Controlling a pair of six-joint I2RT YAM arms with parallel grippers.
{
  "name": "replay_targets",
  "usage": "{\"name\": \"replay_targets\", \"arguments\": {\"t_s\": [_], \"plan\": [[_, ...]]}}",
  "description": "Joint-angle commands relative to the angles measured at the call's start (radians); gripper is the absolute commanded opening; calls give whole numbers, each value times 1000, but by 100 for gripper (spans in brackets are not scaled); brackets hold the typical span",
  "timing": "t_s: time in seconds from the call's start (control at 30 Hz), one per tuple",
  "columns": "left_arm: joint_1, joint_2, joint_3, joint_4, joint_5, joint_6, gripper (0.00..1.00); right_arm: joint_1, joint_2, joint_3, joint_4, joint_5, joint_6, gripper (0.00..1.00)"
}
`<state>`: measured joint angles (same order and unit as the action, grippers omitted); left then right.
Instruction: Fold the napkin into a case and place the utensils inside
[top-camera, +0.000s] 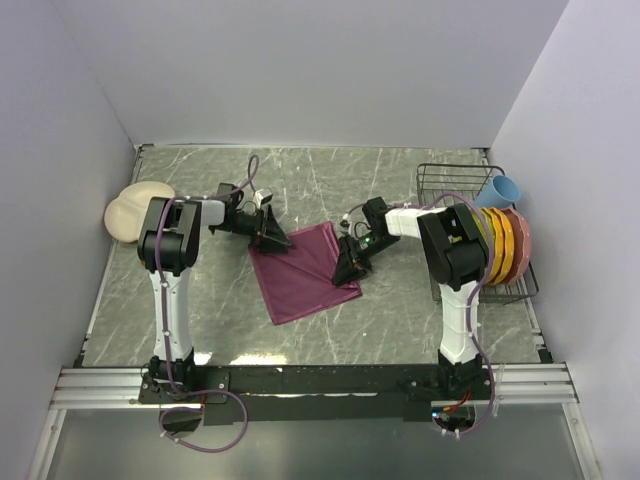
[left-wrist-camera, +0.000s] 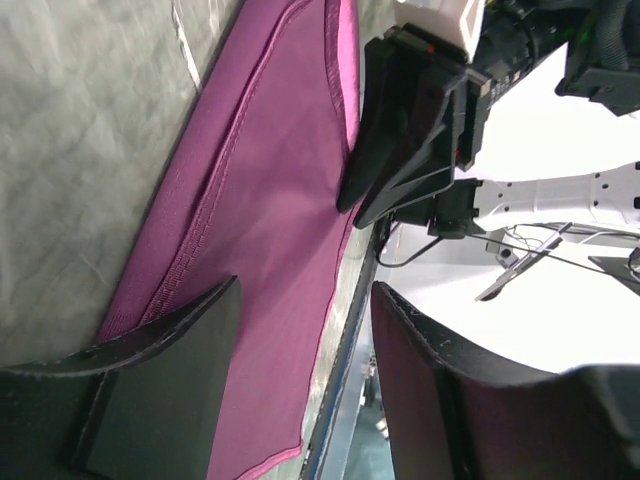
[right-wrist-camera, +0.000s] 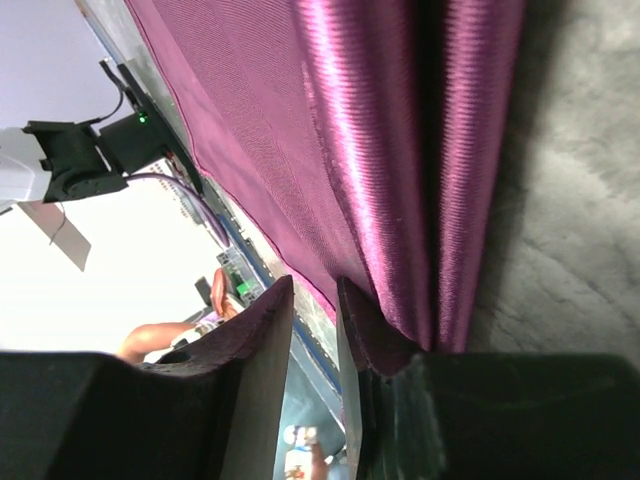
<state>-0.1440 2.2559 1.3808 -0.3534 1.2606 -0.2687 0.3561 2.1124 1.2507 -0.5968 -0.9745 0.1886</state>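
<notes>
Napkin (top-camera: 305, 272) lies flat mid-table (top-camera: 200, 300), turned cornerwise, with bare surface on every side (rack (top-camera: 455, 175) and cream plate (top-camera: 125, 212) sit well apart). Left end effector (top-camera: 272, 240) has its fingers wide apart over the far-left corner, holding nothing. Right end effector (top-camera: 350, 270) has its fingers nearly together at the ridged right edge; I cannot tell whether it pinches. Both arms reach inward, wrists angled down.

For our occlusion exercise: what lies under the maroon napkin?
The napkin lies on the grey marbled table, which shows all around it. Anything directly beneath the cloth is covered and cannot be seen.
</notes>
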Motion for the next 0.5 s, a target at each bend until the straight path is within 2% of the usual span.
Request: {"name": "replay_targets", "arguments": {"t_s": [0.0, 0.2, 0.47], "plan": [[-16, 2, 4, -45, -43, 89, 60, 18, -63, 36, -58, 89, -52, 35], [-16, -12, -29, -24, -67, 92, 59, 66, -190, 76, -48, 16, 38, 43], [-16, -6, -37, -64, -92, 135, 58, 146, -77, 89, 15, -16, 91, 48]]}}
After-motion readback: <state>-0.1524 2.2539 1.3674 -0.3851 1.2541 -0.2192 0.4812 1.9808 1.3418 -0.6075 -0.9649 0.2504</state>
